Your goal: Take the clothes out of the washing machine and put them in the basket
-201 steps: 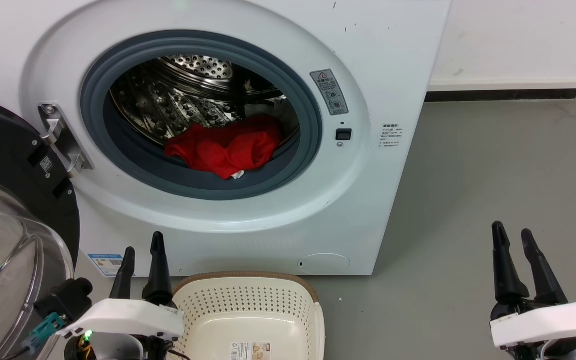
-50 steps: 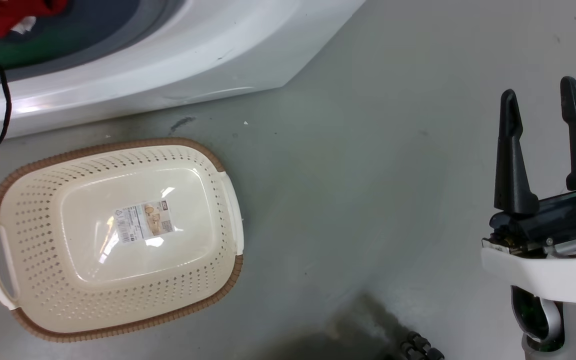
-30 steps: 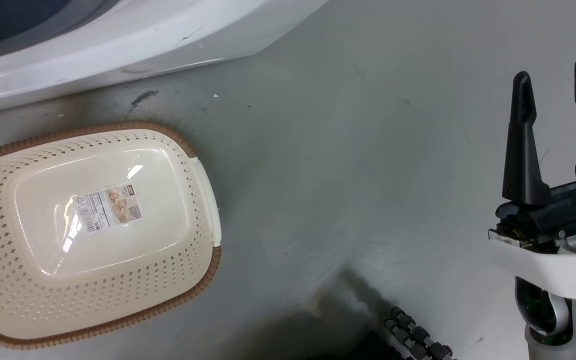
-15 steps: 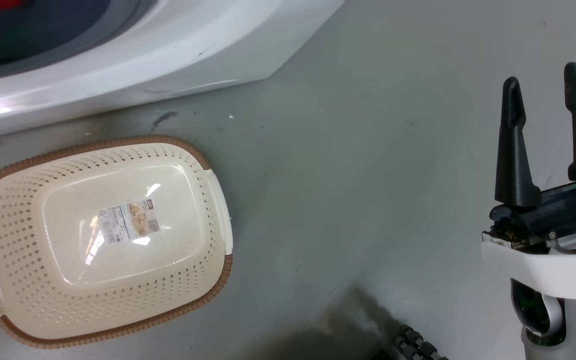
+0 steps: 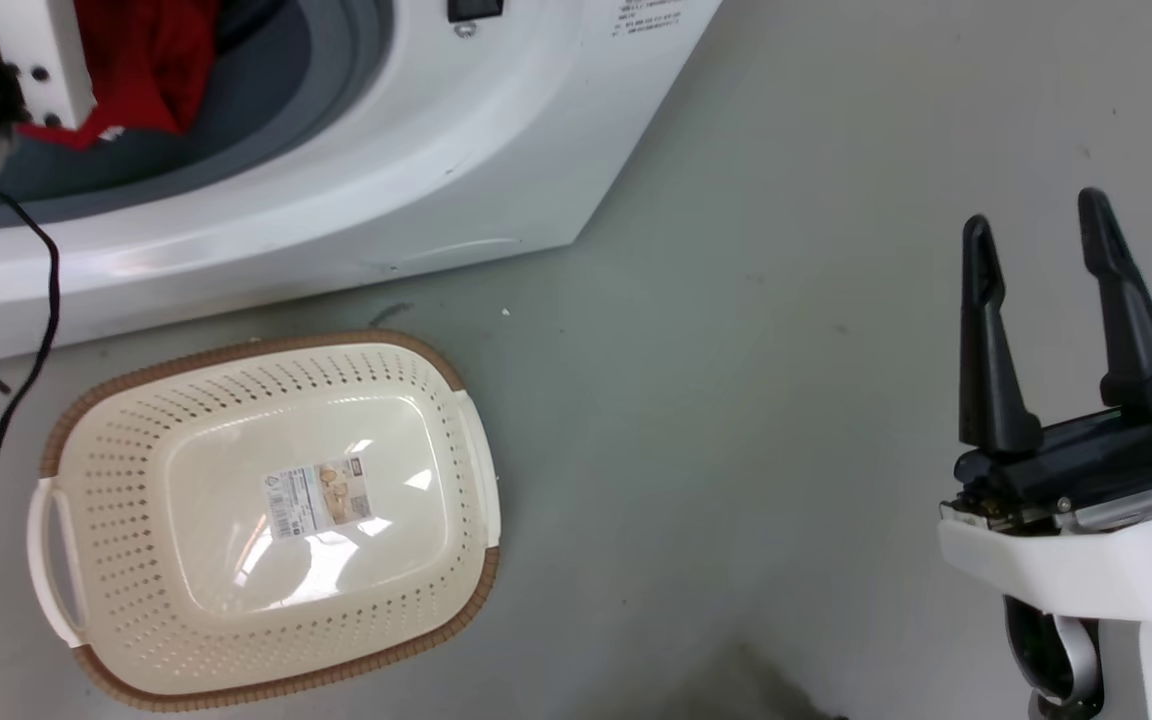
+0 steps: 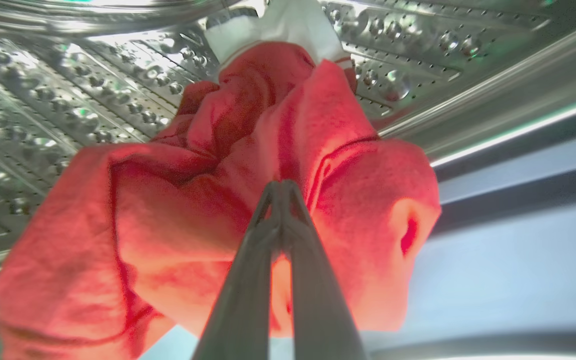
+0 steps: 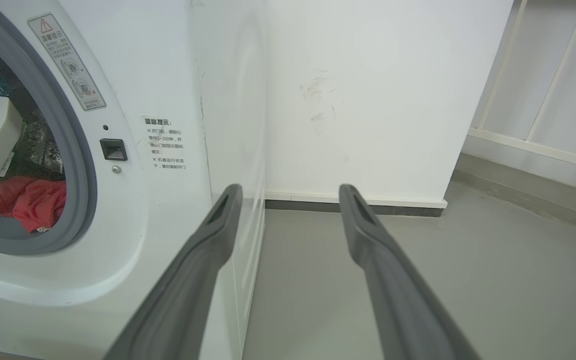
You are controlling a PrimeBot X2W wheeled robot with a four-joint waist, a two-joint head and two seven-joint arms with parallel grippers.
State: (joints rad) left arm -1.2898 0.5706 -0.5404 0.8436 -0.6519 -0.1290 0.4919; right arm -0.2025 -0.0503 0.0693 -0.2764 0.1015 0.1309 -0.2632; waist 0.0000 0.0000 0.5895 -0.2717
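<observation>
Red clothes lie bunched in the steel drum of the washing machine, with white trim at their far end. My left gripper is shut on a fold of the clothes inside the drum. In the head view the clothes show in the porthole beside my left arm's white wrist. The cream basket stands on the floor before the machine, holding just its paper label. My right gripper hangs open over bare floor to the right. The right wrist view shows the clothes low in the porthole.
A black cable dangles from my left arm down the machine's front, ending left of the basket. Grey floor spreads right of the machine. A white wall with a dark skirting stands behind, and a white railing at far right.
The head camera has tilted back up, bringing the porthole, the red clothes and my left wrist into the picture. The right gripper stays open and the basket holds nothing but its label.
</observation>
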